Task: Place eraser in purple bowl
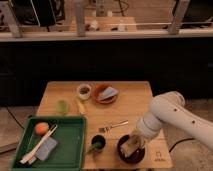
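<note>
the claw point(131, 145) hangs over the purple bowl point(131, 151) at the bench's point(140, 100) front right, still well above its rim. a tan block, apparently the eraser point(129, 147), sits at the claw's tip above the bowl; i cannot tell whether the claw grips it or how far open it is. a fork point(113, 126) lies just behind the bowl, a small dark cup point(97, 143) beside it to the left. further left is a green tray point(72, 150) with a grey-blue sponge point(46, 148) in it.
</note>
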Robot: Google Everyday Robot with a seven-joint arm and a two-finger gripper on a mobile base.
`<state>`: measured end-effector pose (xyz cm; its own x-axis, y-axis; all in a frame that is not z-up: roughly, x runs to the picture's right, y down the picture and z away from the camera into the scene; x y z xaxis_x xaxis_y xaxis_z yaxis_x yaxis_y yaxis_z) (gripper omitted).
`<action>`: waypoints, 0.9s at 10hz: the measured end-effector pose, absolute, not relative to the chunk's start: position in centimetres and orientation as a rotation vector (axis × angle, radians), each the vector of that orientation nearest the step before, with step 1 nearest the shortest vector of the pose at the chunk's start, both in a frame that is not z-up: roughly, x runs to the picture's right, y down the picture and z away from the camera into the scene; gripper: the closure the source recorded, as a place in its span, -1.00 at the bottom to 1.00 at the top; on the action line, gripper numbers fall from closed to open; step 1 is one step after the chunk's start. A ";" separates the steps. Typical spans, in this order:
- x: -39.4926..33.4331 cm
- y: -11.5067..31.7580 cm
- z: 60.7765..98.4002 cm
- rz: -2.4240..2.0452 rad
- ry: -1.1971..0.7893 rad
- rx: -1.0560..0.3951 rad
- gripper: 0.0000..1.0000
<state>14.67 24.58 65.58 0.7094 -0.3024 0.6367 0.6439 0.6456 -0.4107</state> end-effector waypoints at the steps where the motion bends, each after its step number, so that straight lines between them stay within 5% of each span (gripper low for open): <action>1: 14.0 25.2 65.7 -0.594 -0.601 -0.689 0.95; 5: 12.7 26.2 66.4 -0.603 -0.705 -0.731 0.79; 9: 12.3 26.6 66.5 -0.585 -0.746 -0.761 -0.01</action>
<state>12.32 26.59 66.54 0.6031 -0.2004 0.7721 0.7018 0.5934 -0.3942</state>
